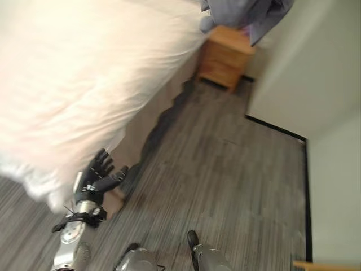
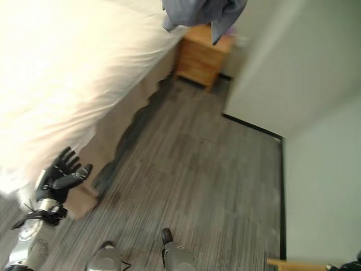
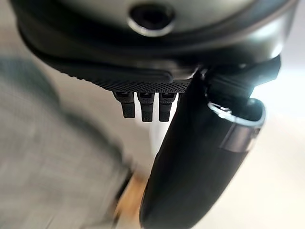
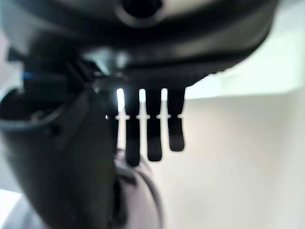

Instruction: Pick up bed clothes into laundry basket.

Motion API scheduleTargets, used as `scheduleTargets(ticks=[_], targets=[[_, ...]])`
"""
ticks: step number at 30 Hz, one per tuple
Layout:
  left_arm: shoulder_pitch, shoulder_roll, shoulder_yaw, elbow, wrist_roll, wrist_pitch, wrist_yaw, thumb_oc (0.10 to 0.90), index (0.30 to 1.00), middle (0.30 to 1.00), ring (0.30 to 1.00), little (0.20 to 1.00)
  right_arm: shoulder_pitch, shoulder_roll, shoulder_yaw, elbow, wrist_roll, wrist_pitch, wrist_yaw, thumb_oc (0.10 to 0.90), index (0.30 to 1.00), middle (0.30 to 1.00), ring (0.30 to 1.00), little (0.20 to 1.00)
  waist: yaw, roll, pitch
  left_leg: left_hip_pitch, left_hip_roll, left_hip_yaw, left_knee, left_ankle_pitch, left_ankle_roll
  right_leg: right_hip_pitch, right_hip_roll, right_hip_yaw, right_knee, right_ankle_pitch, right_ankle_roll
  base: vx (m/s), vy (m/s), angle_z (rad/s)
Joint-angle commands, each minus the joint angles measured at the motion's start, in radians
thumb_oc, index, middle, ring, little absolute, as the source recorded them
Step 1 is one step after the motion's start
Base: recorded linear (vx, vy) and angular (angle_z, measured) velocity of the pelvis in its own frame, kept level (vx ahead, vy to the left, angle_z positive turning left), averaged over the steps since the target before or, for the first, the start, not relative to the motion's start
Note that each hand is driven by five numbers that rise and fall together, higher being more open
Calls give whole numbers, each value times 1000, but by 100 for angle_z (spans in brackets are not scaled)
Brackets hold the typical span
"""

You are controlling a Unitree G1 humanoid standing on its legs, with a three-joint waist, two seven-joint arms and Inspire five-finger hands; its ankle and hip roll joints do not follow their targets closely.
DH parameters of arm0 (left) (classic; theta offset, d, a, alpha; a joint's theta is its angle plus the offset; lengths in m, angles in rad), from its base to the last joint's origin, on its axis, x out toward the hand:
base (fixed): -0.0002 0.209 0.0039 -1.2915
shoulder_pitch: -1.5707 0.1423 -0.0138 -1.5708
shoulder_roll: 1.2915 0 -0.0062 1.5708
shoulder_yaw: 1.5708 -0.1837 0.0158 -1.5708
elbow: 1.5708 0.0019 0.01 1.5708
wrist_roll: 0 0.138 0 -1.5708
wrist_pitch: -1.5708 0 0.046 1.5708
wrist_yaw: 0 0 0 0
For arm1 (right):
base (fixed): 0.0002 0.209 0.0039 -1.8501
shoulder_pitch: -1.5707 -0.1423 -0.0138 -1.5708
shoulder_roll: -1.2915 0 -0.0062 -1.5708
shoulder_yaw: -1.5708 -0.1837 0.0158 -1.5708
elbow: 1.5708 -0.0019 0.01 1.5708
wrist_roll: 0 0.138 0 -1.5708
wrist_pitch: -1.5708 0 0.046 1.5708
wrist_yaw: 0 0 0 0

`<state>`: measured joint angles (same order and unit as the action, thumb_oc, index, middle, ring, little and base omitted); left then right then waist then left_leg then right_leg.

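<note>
Bedroom with grey wood-plank floor [image 1: 225, 169] and pale walls [image 1: 316, 68]; a bed with a white duvet [image 1: 73, 73] occupies the robot's left side, its edge hanging toward the floor. At the far end a wooden nightstand [image 1: 225, 55] stands against the wall just beside the bed. Grey-blue bed clothes [image 1: 248, 14] hang at the top of the eye views, over the bed's far corner and the nightstand's top.

The left hand [image 1: 97, 179] is raised just beside the duvet's hanging edge, fingers straight and spread, holding nothing. The left wrist view adds the same hand [image 3: 190, 157] from close by, its fingers [image 3: 145, 107] extended, with floor and white bedding beyond.

The right wrist view shows the right hand [image 4: 57, 157] holding the bed clothes against a pale wall.
</note>
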<state>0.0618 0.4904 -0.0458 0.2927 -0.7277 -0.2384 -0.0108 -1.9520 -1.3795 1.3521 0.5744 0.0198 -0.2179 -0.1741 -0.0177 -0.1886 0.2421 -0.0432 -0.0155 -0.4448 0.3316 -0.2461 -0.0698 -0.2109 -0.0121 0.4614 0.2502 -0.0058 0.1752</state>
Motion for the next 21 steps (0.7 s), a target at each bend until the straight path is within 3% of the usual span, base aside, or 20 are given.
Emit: scheduleTargets(ticks=[1,2,4,6,7,8,11,12,13,14,15,17,18,19,20,21], targets=[[66,16,51,-153,64,-108,2,800,900,900,900,900,-84,-98,-37,2,37,12,-87,400,300,300,300,300,-24,45,-65,206,1,84,-209,-5,6,-77,-110,-154,-243,298,87,-319,225,-180],[67,19,52,-155,65,-107,3,800,900,900,900,900,-69,-99,-52,1,35,12,-88,400,300,300,300,300,-22,39,-66,206,0,86,-212,0,4,-77,-112,-151,-251,309,87,-258,129,-224],[74,49,87,-157,84,-104,17,800,900,900,900,900,59,-117,-182,-11,51,12,-77,400,300,300,300,300,-11,58,-26,178,-2,224,-192,31,8,-96,-200,-388,-232,242,87,-389,217,-222],[58,44,101,-153,81,-97,5,800,900,900,900,900,297,-173,-362,-44,80,3,-53,400,300,300,300,300,-29,94,-2,134,21,330,-202,72,21,-60,-196,-385,-108,174,60,-665,161,-125],[53,43,105,-148,75,-93,6,800,900,900,900,900,425,-184,-480,-68,69,6,-48,400,300,300,300,300,-21,96,-3,116,26,363,-214,96,26,-47,-199,-403,-59,147,47,-707,131,-137],[55,28,113,-151,71,-87,10,800,900,900,900,900,519,-185,-556,-79,69,6,-39,400,300,300,300,300,-10,116,-8,89,37,417,-221,120,36,-12,-222,-482,4,102,27,-515,115,-155],[82,12,167,-152,80,-83,30,800,900,900,900,900,734,-169,-772,-130,65,-5,-34,400,300,300,300,300,44,126,-50,35,88,589,-211,156,38,117,-343,-759,60,23,-11,-379,53,-128],[83,21,167,-152,80,-83,30,800,900,900,900,900,792,-167,-829,-138,61,-4,-35,400,300,300,300,300,47,118,-52,32,89,590,-212,160,38,117,-342,-760,54,28,-12,-270,-6,-191],[80,1,185,-150,69,-82,43,800,900,900,900,900,889,-142,-916,-156,60,-5,-41,400,300,300,300,300,57,126,-69,25,117,676,-204,166,41,166,-379,-843,91,4,-15,-250,-46,-202],[89,-6,204,-154,63,-83,44,800,900,900,900,900,982,-129,-1009,-179,65,-7,-34,400,300,300,300,300,61,117,-82,15,130,726,-199,172,36,195,-383,-854,72,11,-5,-480,-102,-183],[108,-9,236,-173,58,-90,52,800,900,900,900,900,1059,-87,-1090,-205,64,-15,-41,400,300,300,300,300,77,111,-93,-6,162,822,-179,189,42,227,-398,-910,106,25,14,-368,-172,-148],[117,0,254,-184,61,-100,61,800,900,900,900,900,1162,-59,-1189,-241,59,-16,-48,400,300,300,300,300,96,90,-101,-5,182,866,-168,171,23,256,-385,-922,35,11,34,-169,-184,-164],[114,-33,275,-188,64,-102,67,800,900,900,900,900,1234,-17,-1236,-249,83,-22,-38,400,300,300,300,300,68,96,-99,-19,201,889,-146,175,11,251,-350,-904,-37,-32,30,-130,-217,-169],[112,-29,294,-193,66,-100,66,800,900,900,900,900,1375,-6,-1386,-299,80,-19,-35,400,300,300,300,300,58,90,-105,-44,234,919,-116,203,3,245,-315,-898,-88,-34,5,-118,-371,-114],[94,-31,292,-196,64,-107,68,800,900,900,900,900,1520,41,-1520,-334,94,-30,-40,400,300,300,300,300,47,82,-102,-80,279,913,-45,210,-14,252,-278,-860,-133,-51,-7,-22,-348,-104],[74,-44,301,-195,61,-119,77,800,900,900,900,900,1662,149,-1663,-405,159,-65,-47,400,300,300,300,300,50,83,-76,-99,340,820,46,293,-67,254,-217,-798,-166,-70,-32,36,-303,-103]])
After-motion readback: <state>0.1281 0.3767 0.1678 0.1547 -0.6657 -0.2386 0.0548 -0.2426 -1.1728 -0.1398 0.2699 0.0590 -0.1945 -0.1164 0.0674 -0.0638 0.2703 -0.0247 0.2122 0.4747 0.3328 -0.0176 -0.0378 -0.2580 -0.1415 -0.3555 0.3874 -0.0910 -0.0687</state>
